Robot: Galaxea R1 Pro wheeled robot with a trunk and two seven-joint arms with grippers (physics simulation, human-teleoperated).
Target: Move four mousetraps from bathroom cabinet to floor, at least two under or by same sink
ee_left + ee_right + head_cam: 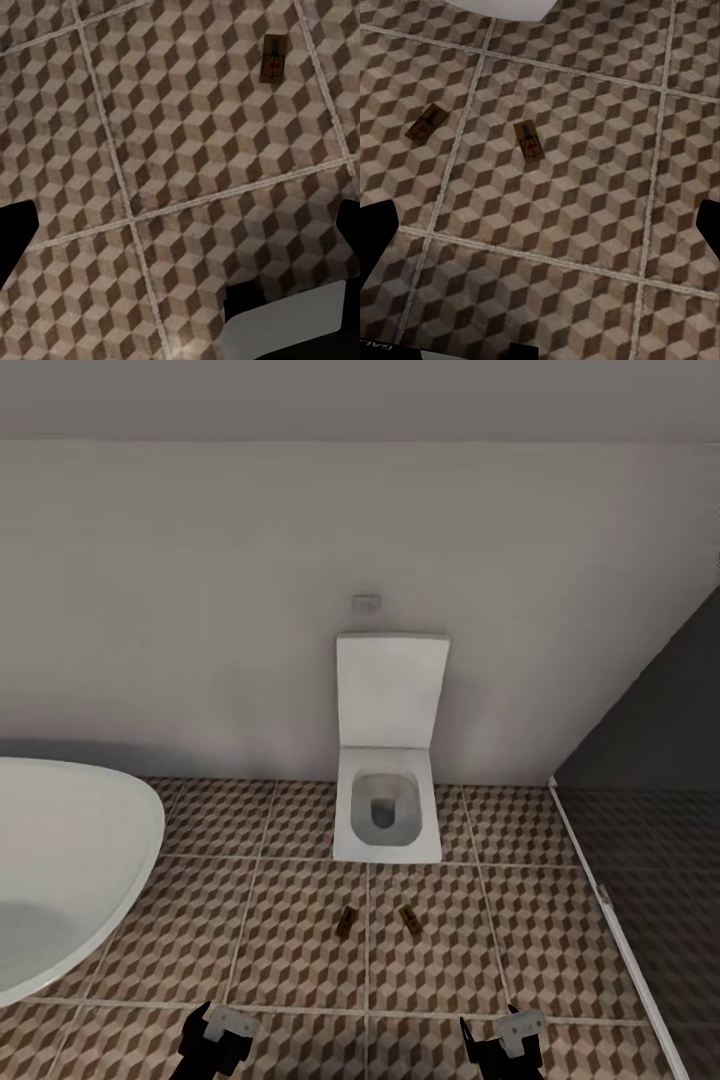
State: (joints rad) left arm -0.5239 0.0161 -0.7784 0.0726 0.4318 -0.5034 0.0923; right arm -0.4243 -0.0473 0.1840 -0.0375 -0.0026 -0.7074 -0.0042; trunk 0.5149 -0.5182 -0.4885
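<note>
Two mousetraps lie on the cube-patterned bathroom floor (300, 950) just in front of the toilet, one (345, 922) left of the other (409, 918), a small gap between them. The right wrist view has both, one (426, 124) and the other (529, 140). The left wrist view has a single mousetrap (274, 59). My left gripper (213, 1038) and right gripper (503, 1040) hang low at the near edge, short of the traps. Both are open and empty, as the left wrist view (180, 232) and right wrist view (540, 232) show. The cabinet and the sink are out of view.
A white square toilet (388, 810) stands against the far wall, lid up. A white oval bathtub (60, 870) fills the left side. At the right, a white threshold (610, 920) borders a dark shower area (660, 880).
</note>
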